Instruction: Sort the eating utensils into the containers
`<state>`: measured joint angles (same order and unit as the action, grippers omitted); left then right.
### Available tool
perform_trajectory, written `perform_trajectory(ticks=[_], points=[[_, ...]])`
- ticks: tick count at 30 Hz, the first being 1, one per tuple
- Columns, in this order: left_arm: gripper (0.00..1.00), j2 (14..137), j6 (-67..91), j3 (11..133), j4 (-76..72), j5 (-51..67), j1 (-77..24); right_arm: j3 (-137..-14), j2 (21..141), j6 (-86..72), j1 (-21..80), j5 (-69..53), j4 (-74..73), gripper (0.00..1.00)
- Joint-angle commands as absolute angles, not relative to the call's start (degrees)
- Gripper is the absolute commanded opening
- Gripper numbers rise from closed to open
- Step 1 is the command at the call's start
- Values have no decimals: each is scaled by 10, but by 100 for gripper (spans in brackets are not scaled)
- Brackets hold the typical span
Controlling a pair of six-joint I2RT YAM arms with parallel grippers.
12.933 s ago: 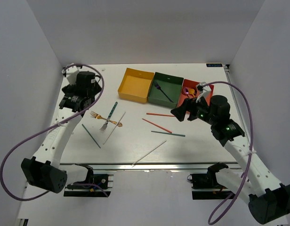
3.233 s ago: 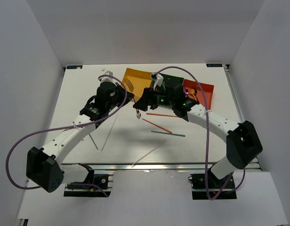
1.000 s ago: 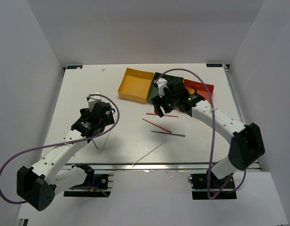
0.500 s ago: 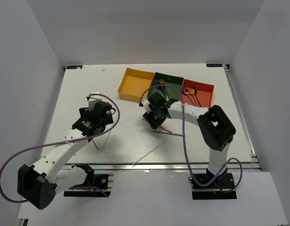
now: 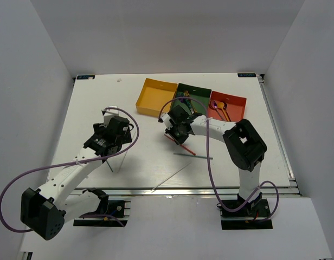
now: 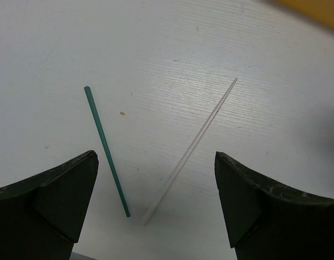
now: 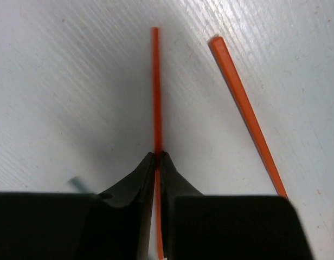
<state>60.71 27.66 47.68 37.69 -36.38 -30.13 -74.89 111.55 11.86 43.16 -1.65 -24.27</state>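
Contact is made: the right gripper (image 7: 157, 157) is clenched on one red chopstick (image 7: 155, 92), which lies on the white table (image 7: 58, 81) and runs straight forward from the jaws (long axis across the pinch). A second red chopstick (image 7: 247, 116) lies just beside it, apart. The left gripper (image 6: 156, 184), released, hovers well away.

Matt red chopstick (image 7: 155, 81) between smooth black plastic fingers (image 7: 129, 187) of the right gripper (image 7: 158, 156); table (image 7: 58, 81) beneath finely grained, faintly glossy
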Motion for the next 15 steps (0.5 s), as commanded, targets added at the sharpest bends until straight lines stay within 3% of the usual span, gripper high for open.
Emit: perform_trajectory(ticks=[1,3,15], points=[[97,599,270,475,368,-355,-302,-766,1142,131,432,-7,-256,8],[97,599,270,475,367,-355,-302,-776,1143,139,432,-4,-258,0],[97,602,268,476,367,-353,-302,-884,1094,208,456,-63,-254,0]])
